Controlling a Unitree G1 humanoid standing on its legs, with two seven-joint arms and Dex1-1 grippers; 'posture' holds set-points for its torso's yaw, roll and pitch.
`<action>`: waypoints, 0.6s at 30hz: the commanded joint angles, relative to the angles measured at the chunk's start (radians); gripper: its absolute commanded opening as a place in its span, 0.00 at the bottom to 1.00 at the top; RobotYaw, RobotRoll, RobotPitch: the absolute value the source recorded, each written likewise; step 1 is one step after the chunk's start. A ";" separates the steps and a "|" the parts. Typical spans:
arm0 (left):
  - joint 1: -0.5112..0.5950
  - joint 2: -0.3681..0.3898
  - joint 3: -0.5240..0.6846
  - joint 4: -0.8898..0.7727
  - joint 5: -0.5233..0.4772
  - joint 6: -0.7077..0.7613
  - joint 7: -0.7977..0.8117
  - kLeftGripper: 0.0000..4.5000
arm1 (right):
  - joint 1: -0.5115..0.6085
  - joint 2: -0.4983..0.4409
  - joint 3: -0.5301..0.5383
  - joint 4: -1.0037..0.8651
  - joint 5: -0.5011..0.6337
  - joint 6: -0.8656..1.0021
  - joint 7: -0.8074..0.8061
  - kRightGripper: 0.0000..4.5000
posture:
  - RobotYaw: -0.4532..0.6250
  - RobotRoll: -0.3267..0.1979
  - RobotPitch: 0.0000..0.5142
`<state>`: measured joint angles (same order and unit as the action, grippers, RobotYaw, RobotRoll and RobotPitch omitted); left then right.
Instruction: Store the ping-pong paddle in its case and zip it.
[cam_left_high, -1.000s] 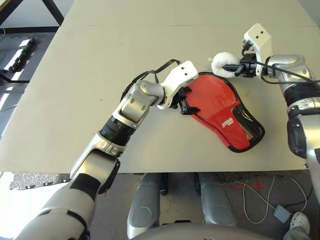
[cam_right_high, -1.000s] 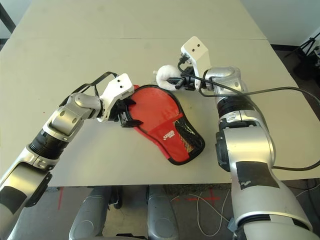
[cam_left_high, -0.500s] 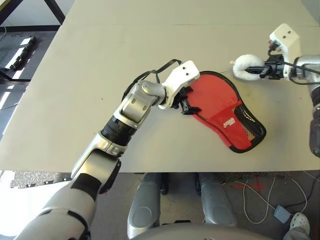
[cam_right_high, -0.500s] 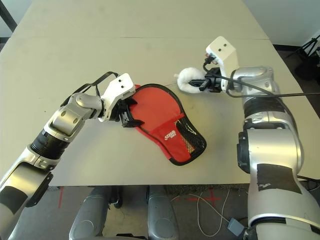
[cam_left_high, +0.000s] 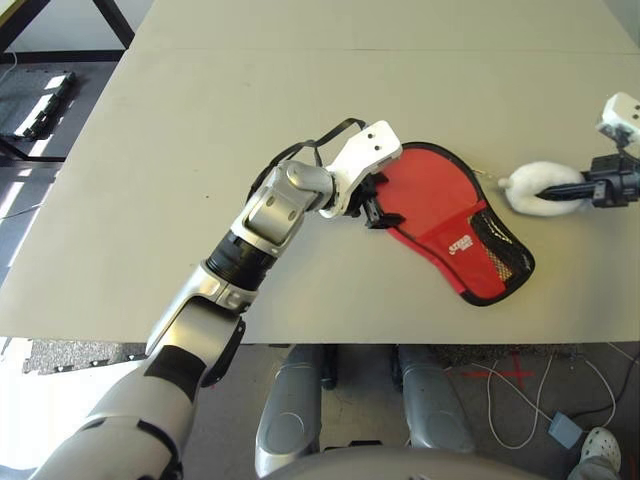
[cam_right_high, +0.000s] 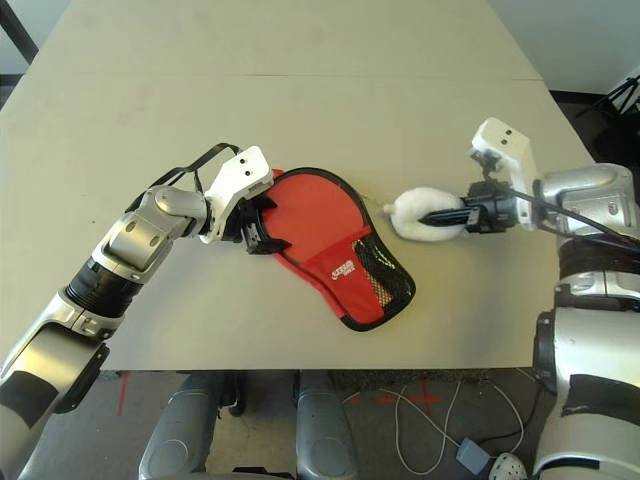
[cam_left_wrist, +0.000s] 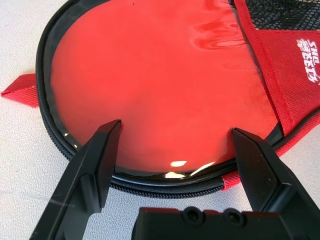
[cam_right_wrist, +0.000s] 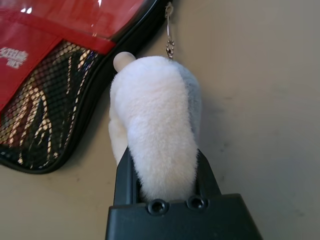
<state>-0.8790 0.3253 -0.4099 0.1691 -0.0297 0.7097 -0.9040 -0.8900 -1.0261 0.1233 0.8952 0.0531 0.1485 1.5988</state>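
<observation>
Where the case (cam_left_high: 455, 225) lies, pale table (cam_left_high: 200, 120); left tool (cam_left_wrist: 175, 150) wide, right tool (cam_right_wrist: 165, 165) clamping plush (cam_right_wrist: 155, 125).

White logo lettering on case (cam_left_high: 455, 235) illegible

Right claw (cam_right_high: 447, 215) with fluffy white lump (cam_right_high: 420, 214) — now farther right, beside case (cam_right_high: 335, 245) mesh end

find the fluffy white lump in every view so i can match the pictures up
Left eye view: white lump at the right edge, beside the red case, pinched in the right claw.
Right eye view: right of centre, just right of the case.
Left wrist view: not in it.
Right wrist view: centre, between the claw's fingers.
Shared landmark: the case's black mesh pocket.
</observation>
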 joint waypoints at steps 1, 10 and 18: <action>0.026 -0.003 -0.033 0.052 0.021 0.014 0.004 1.00 | 0.071 -0.065 0.044 -0.067 0.077 0.032 0.016 0.08 | 0.40 0.62 0.60; 0.015 -0.007 -0.032 0.072 0.025 -0.001 0.004 1.00 | 0.234 -0.217 0.185 -0.219 0.266 0.026 0.016 0.08 | 0.39 0.62 0.59; 0.003 -0.013 -0.033 0.095 0.028 -0.014 0.005 1.00 | 0.303 -0.311 0.298 -0.283 0.379 -0.002 0.016 0.08 | 0.39 0.62 0.58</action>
<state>-0.8961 0.3118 -0.4111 0.2180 -0.0289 0.6795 -0.9037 -0.6098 -1.3079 0.3796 0.6197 0.4159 0.1534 1.6025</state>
